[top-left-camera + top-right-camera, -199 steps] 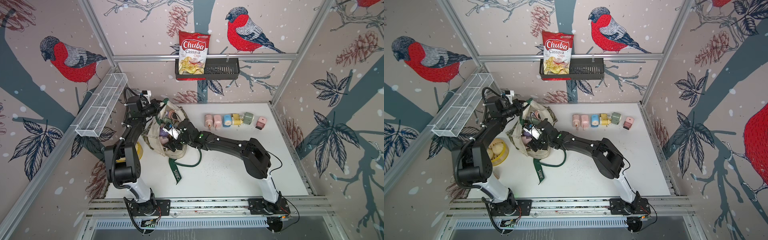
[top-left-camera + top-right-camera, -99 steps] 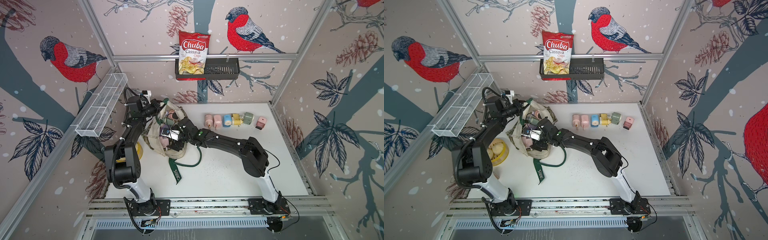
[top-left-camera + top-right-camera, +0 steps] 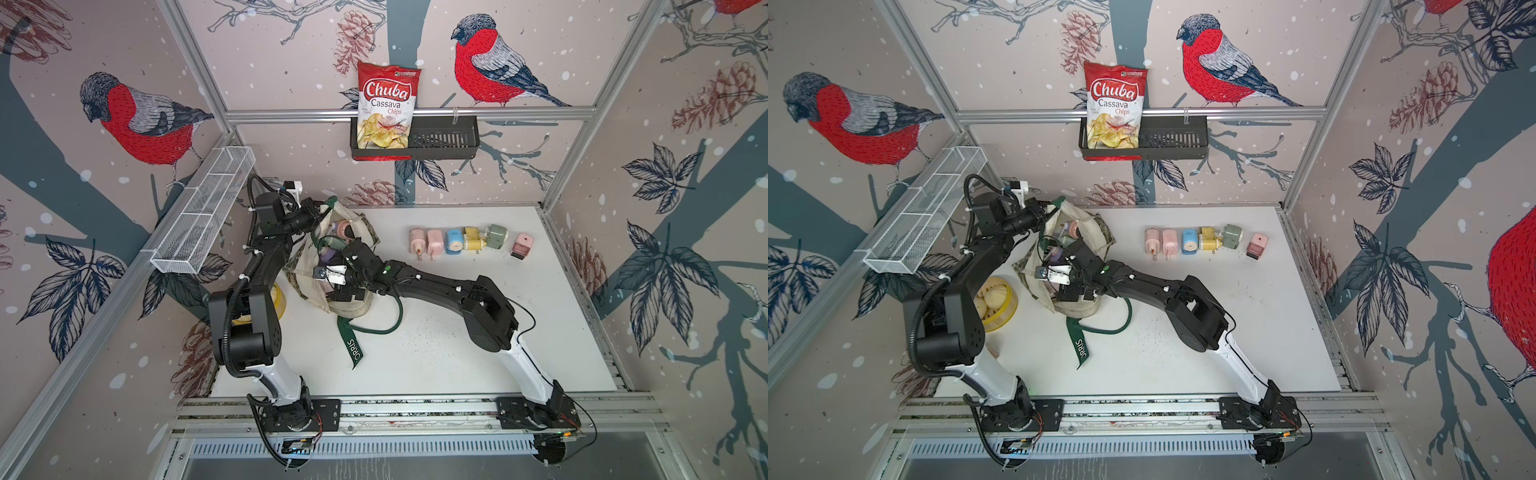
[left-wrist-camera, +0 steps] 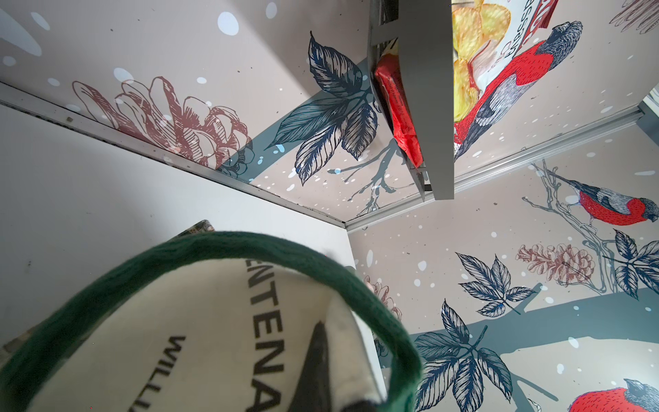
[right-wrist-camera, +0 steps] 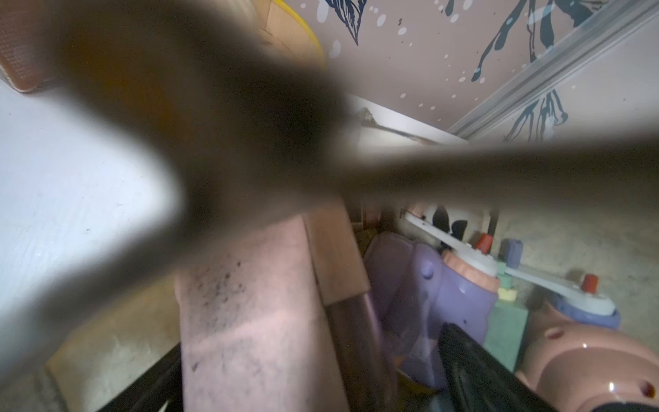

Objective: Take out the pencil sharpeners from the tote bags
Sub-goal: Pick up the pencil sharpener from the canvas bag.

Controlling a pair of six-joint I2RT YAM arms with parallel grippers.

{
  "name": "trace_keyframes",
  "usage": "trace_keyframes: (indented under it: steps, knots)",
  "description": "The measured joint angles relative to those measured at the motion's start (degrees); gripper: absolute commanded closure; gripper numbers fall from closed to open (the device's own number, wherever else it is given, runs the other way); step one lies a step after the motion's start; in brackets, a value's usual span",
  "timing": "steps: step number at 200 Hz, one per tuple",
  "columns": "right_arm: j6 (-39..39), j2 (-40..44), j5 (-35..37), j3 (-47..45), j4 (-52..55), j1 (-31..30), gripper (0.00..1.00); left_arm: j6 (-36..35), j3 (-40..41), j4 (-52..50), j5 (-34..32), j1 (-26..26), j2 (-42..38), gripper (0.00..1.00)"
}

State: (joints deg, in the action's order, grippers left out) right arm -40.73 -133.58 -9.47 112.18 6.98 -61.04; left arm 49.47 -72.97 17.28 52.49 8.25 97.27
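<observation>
**A:** What is the right gripper [image 5: 303, 371] doing?

**B:** It is reaching down into the tote bag [image 3: 351, 309] with its jaws standing wide apart. They are straddling a pink pencil sharpener [image 5: 256, 303] without clamping it, and a gap is showing on the side with its dark drawer.

**A:** And the left gripper [image 3: 318, 208]?

**B:** It is clenching on the bag's rim by the green handle [image 4: 221, 246] and holding the mouth up at the far side.

**A:** Where are the others sitting?

**B:** More are lying packed in the bag. A purple sharpener [image 5: 428, 292] and a salmon one [image 5: 588, 360] are crowding just beside the pink one. A row of six [image 3: 456, 241] is standing on the tabletop [image 3: 457, 353], well apart from the bag.

**A:** What is worrying you?

**B:** The neighbours are pressing close, so I judge that closing jaws could catch the purple body or a white crank [image 5: 453, 246] and drag two up. Dark dust is speckling the pink face, so the pads may slip. The loose handle [image 3: 353, 349] is curling on the tabletop just beside the right forearm. A pull-out could snag it and tip the bag, especially if the left hold on the soft canvas slides.

**A:** What is not showing?

**B:** A dark blurred band is crossing the right wrist view, and I cannot tell what it is. In both top views the arm is covering its own jaws. The canvas is hiding how many sharpeners remain. The left arm is partly covering the yellow bowl [image 3: 998, 303].
</observation>
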Motion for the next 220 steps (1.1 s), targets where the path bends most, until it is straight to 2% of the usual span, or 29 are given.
trace_keyframes:
  steps: [35, 43, 75, 117, 220]
  knots:
    - [-1.38, -1.36, -0.66, 1.18, 0.15, -0.28, 0.06, 0.02, 0.0, 0.02, 0.13, 0.13, 0.02, 1.0]
    - [-1.38, -1.53, -0.63, 1.31, 0.11, -0.33, 0.13, 0.02, 0.0, 0.02, 0.13, 0.15, 0.04, 1.0]
    - [-1.36, -2.29, -0.85, 1.75, 0.09, -0.42, 0.24, 0.02, 0.0, 0.13, 0.22, 0.28, 0.15, 1.0]
    - [-1.31, -1.97, -0.59, 0.57, -0.81, -0.52, 0.3, 0.02, 0.0, 0.33, 0.26, 0.33, 0.26, 1.0]
    - [2.1, 8.33, 1.84, -14.67, -7.54, -1.03, 0.41, 0.07, 0.0, 0.42, 0.66, 0.59, 0.33, 1.0]
